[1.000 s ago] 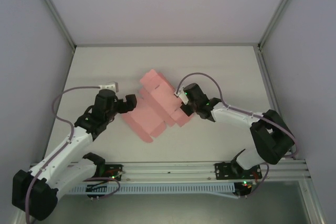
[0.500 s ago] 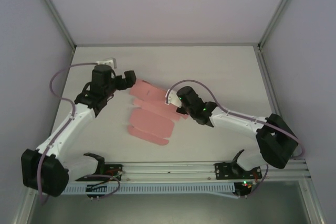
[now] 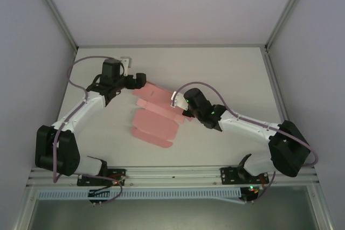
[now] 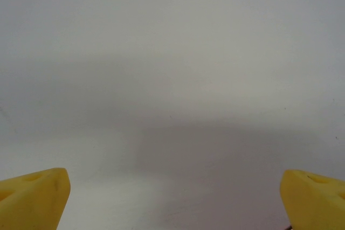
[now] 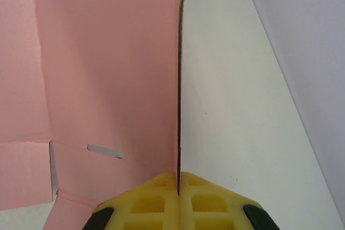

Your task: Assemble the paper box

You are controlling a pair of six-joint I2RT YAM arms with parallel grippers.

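The right gripper [image 5: 178, 186] is fully closed, its yellow moulded pads [image 5: 153, 200] pressed together on the right-hand edge of the flat, pink, thin-card paper box [image 5: 108, 68]. The pinched edge runs straight out from the pads as a dark line. The left gripper [image 4: 172, 200] stands at full opening and holds nothing; bare white table [image 4: 172, 79] lies between its pads. In the top view the paper box [image 3: 153, 127] lies unfolded near the middle of the table, between the two arms. The right gripper [image 3: 181, 112] is at its right margin and the left gripper [image 3: 141, 79] is just beside its far-left corner. Only the far panel is held up off the table, so assembly appears to be at an early stage. The step in hand is judged to be raising the first panel along a crease.

- Keep the right-hand pinch shallow and square to the edge, because thin card buckles if it is twisted.
- Fold along the printed crease only, and use the left gripper to press down the adjoining panel as an anchor.
- Lower the left gripper gently, since an open pad can drag the sheet across the smooth table.
- Leave the narrow slit [image 5: 105, 151] uncovered for a later tab.
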